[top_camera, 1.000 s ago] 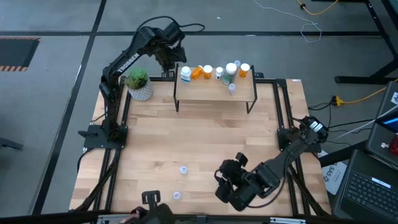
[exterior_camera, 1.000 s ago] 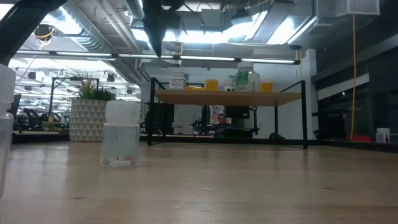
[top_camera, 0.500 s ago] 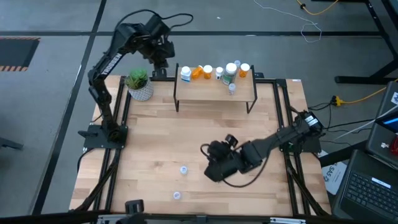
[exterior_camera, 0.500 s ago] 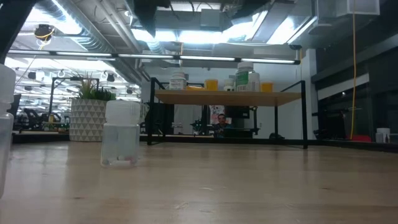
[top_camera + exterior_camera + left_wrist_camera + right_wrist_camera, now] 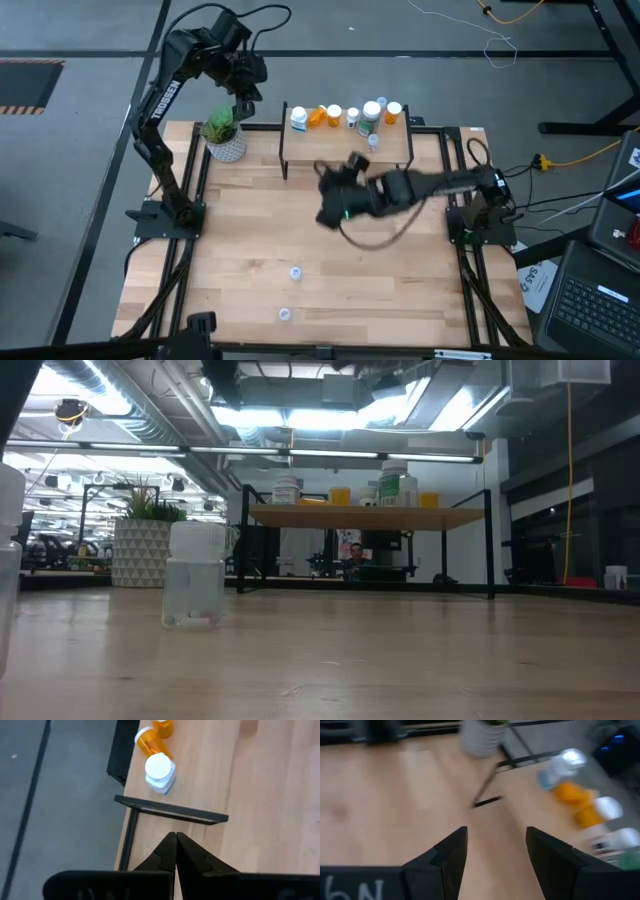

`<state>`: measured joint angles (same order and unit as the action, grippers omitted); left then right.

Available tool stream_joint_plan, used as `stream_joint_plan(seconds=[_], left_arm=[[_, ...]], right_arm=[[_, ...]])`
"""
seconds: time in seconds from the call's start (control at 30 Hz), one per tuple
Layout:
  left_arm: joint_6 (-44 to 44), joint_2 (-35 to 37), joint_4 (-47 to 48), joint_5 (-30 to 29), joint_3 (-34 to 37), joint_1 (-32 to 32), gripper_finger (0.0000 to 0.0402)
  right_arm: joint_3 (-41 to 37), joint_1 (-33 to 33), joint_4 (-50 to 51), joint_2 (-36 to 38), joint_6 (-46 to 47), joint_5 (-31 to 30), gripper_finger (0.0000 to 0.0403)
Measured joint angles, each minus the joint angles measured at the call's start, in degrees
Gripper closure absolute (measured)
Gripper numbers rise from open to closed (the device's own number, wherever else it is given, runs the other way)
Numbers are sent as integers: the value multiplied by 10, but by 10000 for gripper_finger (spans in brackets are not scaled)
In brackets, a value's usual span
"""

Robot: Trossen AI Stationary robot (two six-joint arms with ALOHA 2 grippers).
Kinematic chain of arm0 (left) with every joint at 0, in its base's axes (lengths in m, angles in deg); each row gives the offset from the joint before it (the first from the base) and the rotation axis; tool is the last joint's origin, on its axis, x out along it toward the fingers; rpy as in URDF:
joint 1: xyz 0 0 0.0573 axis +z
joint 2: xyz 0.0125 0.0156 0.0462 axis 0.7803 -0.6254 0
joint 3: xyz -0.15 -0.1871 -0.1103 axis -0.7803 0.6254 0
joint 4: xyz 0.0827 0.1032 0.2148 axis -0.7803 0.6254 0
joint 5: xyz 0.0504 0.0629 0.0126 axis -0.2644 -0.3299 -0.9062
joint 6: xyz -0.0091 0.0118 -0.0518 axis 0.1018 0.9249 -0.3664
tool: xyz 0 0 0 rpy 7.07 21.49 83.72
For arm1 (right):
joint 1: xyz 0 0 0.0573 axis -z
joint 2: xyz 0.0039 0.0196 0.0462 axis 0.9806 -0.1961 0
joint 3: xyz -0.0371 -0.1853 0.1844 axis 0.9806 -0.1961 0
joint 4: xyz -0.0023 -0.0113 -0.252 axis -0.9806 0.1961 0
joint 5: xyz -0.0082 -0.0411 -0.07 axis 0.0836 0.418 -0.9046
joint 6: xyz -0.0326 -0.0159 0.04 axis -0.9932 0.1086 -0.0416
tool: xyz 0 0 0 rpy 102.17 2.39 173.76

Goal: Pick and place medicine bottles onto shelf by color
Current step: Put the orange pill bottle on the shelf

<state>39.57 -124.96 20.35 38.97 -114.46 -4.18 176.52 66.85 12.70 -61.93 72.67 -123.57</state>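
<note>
The shelf (image 5: 345, 147) stands at the table's far edge with several medicine bottles on its top: a white one (image 5: 298, 118), orange ones (image 5: 316, 117) and a greenish one (image 5: 368, 125). Two tiny clear bottles (image 5: 295, 272) (image 5: 284, 313) stand on the table near its near edge; both show in the low view (image 5: 196, 575). My right gripper (image 5: 328, 190) hangs open over the table's middle, just in front of the shelf, holding nothing. My left gripper (image 5: 246, 85) is shut and empty, raised beyond the far left corner, left of the shelf (image 5: 200, 780).
A green plant in a white pot (image 5: 224, 137) stands at the far left corner, between my left arm and the shelf. Black frame rails run along the table's sides. Open wood lies between the shelf and the two tiny bottles. A laptop (image 5: 600, 300) sits off the right edge.
My right arm has swung from the table's near right corner across the middle toward the far edge, ending in front of the shelf. My left gripper has drawn back from the shelf's left end, moving left and up past the plant.
</note>
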Motion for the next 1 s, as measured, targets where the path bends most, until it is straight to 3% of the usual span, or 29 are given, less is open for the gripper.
stream_joint_plan(seconds=[0.23, 0.43, 0.6, 0.87, 1.0], left_arm=[[-4, -20, -10, 34, 1, 38, 401], [-17, -37, -11, 25, 1, 40, 400], [-18, -44, -11, 17, 1, 38, 398], [-31, -45, -90, 28, 1, 35, 397], [-45, -56, -175, 48, 0, 19, 400]], right_arm=[[18, 166, -17, 0, -121, 36, 199], [18, 318, -120, 0, -236, 190, 199], [18, 409, -168, 0, -248, 279, 199], [18, 459, -178, -8, -232, 324, 199], [31, 459, -124, -7, -232, 277, 199]])
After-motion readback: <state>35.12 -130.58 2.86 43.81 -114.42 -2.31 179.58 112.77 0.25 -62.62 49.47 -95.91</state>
